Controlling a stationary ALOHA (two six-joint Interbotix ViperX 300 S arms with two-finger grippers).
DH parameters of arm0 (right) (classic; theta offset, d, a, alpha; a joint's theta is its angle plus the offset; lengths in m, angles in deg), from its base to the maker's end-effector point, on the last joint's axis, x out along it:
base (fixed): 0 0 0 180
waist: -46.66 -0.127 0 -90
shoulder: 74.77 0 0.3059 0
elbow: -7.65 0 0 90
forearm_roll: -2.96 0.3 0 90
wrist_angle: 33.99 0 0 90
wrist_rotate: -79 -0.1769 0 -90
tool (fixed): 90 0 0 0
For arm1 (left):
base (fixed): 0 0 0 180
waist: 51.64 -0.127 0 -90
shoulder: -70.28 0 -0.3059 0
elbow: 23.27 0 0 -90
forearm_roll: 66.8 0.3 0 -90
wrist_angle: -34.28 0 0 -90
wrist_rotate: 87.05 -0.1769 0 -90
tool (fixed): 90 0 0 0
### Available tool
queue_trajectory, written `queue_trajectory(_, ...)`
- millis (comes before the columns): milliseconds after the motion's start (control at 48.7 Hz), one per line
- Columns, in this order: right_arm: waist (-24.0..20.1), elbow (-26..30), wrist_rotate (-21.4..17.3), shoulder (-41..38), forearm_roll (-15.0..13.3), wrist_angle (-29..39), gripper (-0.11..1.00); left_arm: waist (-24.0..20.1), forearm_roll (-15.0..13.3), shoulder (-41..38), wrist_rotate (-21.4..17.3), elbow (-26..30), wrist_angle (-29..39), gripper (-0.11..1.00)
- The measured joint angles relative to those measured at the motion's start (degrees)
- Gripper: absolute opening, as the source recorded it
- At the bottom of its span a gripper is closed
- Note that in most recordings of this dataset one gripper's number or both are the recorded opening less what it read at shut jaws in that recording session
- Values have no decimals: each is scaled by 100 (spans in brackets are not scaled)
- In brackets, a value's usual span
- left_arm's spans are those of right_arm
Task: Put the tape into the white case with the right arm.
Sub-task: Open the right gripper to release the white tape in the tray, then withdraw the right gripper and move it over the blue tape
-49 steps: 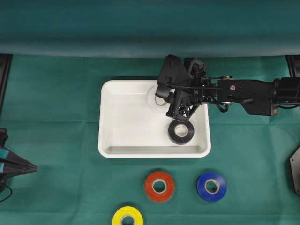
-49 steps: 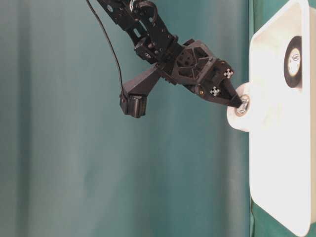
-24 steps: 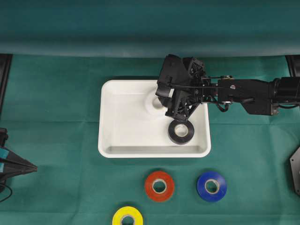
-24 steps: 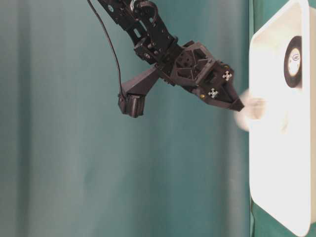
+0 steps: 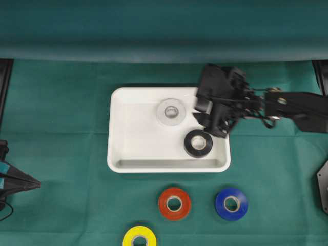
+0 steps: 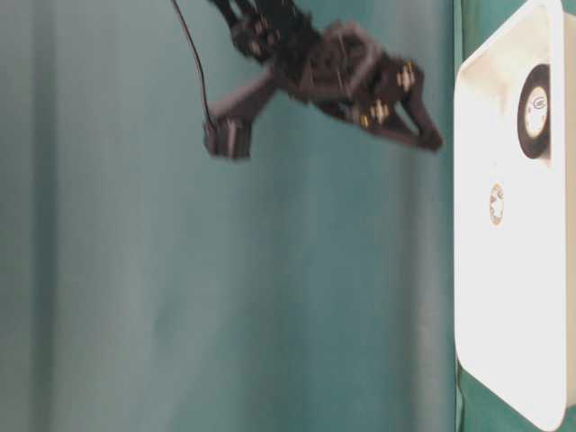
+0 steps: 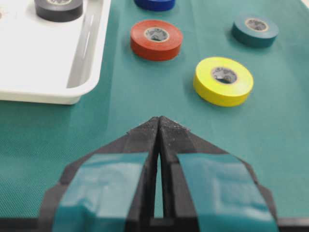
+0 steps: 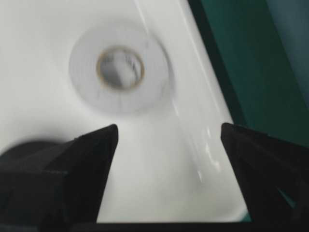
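A white tape roll (image 5: 170,111) lies flat inside the white case (image 5: 117,154), near its far rim, and nothing touches it. In the right wrist view the same white tape roll (image 8: 119,69) lies ahead of my right gripper (image 8: 169,133), which is open with only the case floor between its fingers. From overhead, the right gripper (image 5: 212,123) hovers blurred over the case's right rim, to the right of the roll. A black tape roll (image 5: 198,143) also lies in the case. My left gripper (image 7: 159,121) is shut and empty above the cloth.
On the green cloth in front of the case lie a red roll (image 5: 174,203), a blue roll (image 5: 231,203) and a yellow roll (image 5: 139,237). A dark teal roll (image 7: 254,29) shows in the left wrist view. The left gripper (image 5: 28,182) rests at the table's left edge.
My right gripper has opened and let go of the white tape, which dropped flat into the case. The gripper has drawn back to the right and risen. The left arm has not moved.
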Motion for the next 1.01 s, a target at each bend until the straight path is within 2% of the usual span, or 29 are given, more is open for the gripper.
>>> queue_trajectory(288,0,-1512,-53,1468,0,-202,58,0,0,0,0,0,0,0)
queue_trajectory(534,-35,-2575,-62,2777,26,-325,58,0,0,0,9,0,9,0)
queue_trajectory(801,-88,-3208,-70,3762,123,-316,58,0,0,0,0,0,0,0)
queue_trajectory(1006,-167,-3349,-88,3955,185,-316,58,0,0,0,0,0,0,0)
